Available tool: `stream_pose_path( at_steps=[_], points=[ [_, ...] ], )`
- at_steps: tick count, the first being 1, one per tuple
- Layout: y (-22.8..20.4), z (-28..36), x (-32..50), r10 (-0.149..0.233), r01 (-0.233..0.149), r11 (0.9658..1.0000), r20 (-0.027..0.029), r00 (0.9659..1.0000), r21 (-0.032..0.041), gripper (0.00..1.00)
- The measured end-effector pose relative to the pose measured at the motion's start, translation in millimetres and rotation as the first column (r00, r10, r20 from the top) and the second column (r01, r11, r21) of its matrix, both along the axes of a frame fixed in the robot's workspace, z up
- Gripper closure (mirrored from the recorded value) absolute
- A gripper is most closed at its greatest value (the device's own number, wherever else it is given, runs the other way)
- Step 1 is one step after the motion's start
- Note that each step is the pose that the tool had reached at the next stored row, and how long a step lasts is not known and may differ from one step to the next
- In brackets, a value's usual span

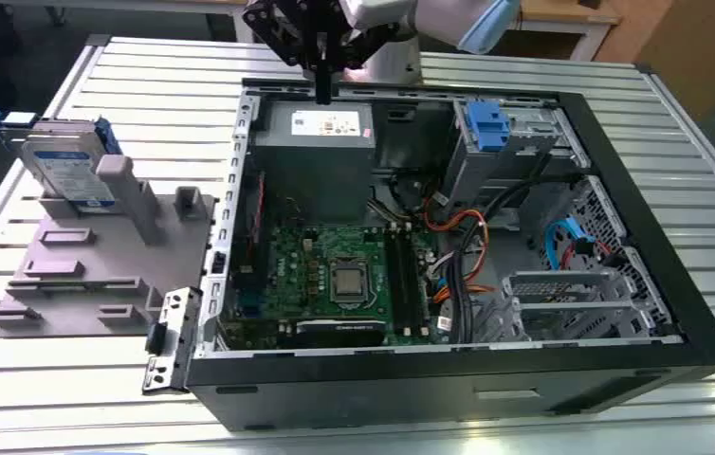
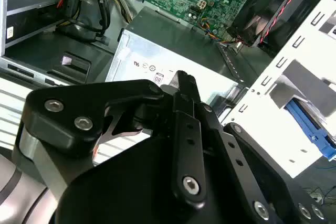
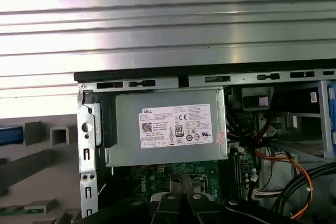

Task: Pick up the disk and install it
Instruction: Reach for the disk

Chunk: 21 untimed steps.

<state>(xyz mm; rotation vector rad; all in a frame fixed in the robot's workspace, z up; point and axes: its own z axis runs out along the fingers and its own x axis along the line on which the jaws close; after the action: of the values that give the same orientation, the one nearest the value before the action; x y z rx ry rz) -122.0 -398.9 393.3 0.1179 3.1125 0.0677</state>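
While you are hovering over the power supply (image 1: 320, 147), gripper (image 1: 323, 97): fingers are pressing together, empty.
Disk (image 1: 66, 171): is standing near table (image 1: 142, 66) edge, awaiting pickup and installation.

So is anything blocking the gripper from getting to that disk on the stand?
Nothing visible. The gripper hangs over the power supply, seemingly above the case wall; the disk stands upright in its grey holder outside the case, top uncovered.

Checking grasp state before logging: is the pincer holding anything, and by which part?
Nothing held. The pincer hangs bare above the power supply; the disk stands in the grey fixture outside the case.
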Motion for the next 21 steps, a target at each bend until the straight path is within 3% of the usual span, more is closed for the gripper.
stream_pose_path(
  at_steps=[11,21],
  points=[
    [0.0,0.0,-1.0,0.000,0.000,1.0000,0.0000,1.0000,0.0000,0.89],
    [0.0,-0.1,-10.2,0.000,0.000,1.0000,0.0001,1.0000,0.0003,0.89]
  ],
)
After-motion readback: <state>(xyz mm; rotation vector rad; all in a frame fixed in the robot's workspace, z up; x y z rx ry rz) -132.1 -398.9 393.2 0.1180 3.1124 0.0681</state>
